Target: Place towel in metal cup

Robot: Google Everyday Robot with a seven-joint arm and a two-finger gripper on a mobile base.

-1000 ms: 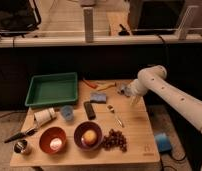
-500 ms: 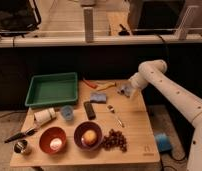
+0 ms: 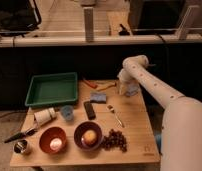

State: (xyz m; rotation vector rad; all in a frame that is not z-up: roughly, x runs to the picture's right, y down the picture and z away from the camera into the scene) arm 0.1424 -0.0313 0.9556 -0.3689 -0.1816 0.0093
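Arm's elbow (image 3: pixel 135 63) has swung left; the hand (image 3: pixel 129 90), released, empty, hovers over the worktop's (image 3: pixel 136 131) right edge. Reaching step: towel (image 3: pixel 98 96) lies near its left, cup (image 3: pixel 20 146) front-left; next, descend onto towel.

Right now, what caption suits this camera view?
Robot gripper poised over the table's far-right edge, near the blue towel; metal cup waits front-left.

The tray (image 3: pixel 52 76) at upper left is green, one bowl red, the other dark purple, the towel (image 3: pixel 99 96) blue, the metal cup (image 3: pixel 21 146) at lower left silver-grey, the grapes (image 3: pixel 115 140) dark purple. The gripper (image 3: pixel 130 91), right of centre, is white.
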